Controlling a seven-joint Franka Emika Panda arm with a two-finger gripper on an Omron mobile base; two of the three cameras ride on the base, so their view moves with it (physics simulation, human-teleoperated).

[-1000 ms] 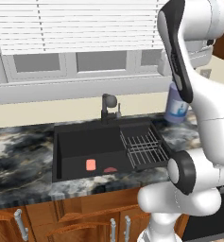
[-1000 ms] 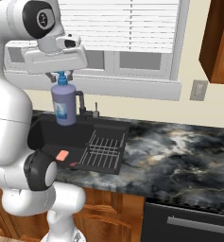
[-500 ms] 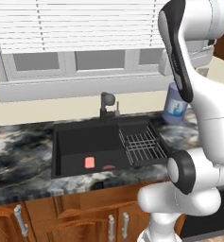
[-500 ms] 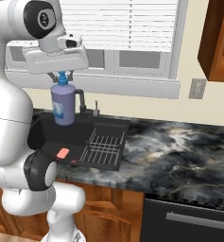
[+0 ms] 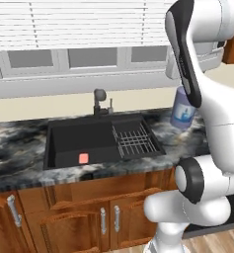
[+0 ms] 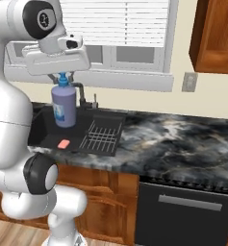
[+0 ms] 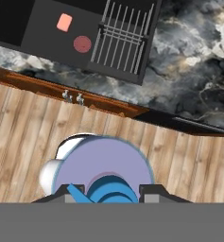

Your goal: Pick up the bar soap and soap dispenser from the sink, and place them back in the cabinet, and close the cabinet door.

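My gripper (image 6: 62,81) is shut on the pump top of the blue-purple soap dispenser (image 6: 64,108), which hangs upright in the air above the floor in front of the counter. In the hand view the dispenser (image 7: 104,172) sits between the two fingertips (image 7: 153,191). From the left base view, my arm partly covers the dispenser (image 5: 182,112). The salmon-pink bar soap (image 5: 83,158) lies flat on the floor of the black sink (image 5: 64,136), and the bar soap (image 7: 64,22) is far below the hand. At the upper right hangs the reddish-brown cabinet (image 6: 216,36).
A wire rack (image 5: 133,140) fills the sink's right part, and a black faucet (image 5: 99,101) stands behind the basin. A dark red round piece (image 7: 82,44) lies near the bar soap. Marble counter (image 6: 183,144) runs right above a dark appliance front (image 6: 187,211).
Both base views have shifted, so the base has moved: the sink lies further left and the wall cabinet is nearer. The dispenser stays gripped in the same place under the hand.
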